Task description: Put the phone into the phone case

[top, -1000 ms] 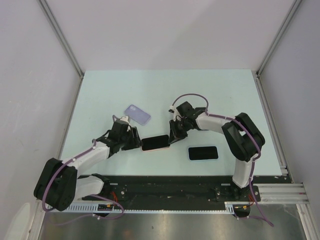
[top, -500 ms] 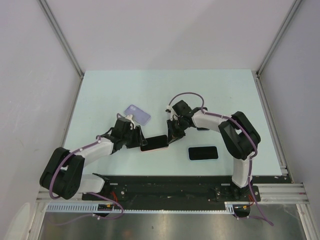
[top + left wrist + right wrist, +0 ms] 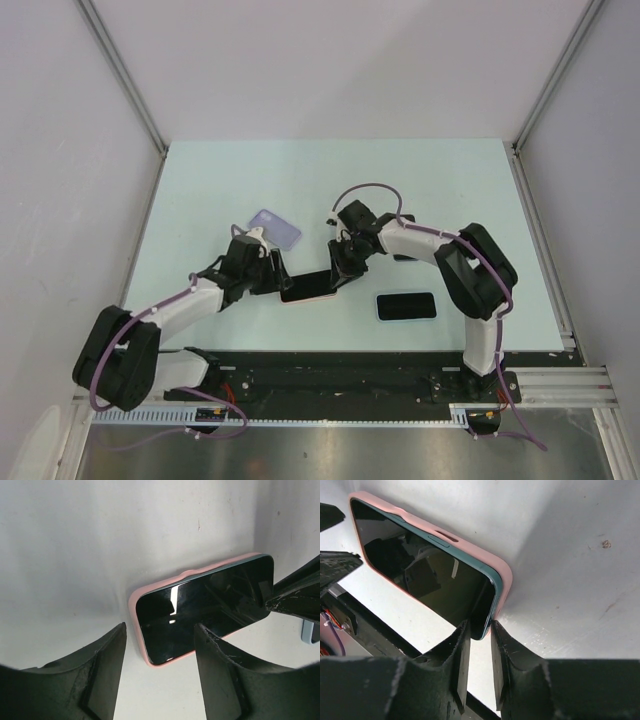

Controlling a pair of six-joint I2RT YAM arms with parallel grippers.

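The phone [image 3: 308, 286] has a black screen and a teal rim and lies in the pink phone case [image 3: 132, 611] near the table's front middle. In the right wrist view the phone [image 3: 425, 575] sits inside the pink case [image 3: 487, 557], with its near corner sticking out past the case edge. My right gripper [image 3: 480, 627] is opening around that corner, at the phone's right end [image 3: 340, 272]. My left gripper [image 3: 160, 630] is open and low at the phone's left end, a finger [image 3: 107, 650] on each side, not touching it.
A lavender phone case [image 3: 274, 228] lies behind the left gripper. A second black-screened phone in a light blue case [image 3: 406, 305] lies to the front right. The black base rail [image 3: 340, 365] runs along the near edge.
The right gripper and the phone have shifted slightly to the left. The left gripper has stayed at the phone's left end, its arm shifting a little.
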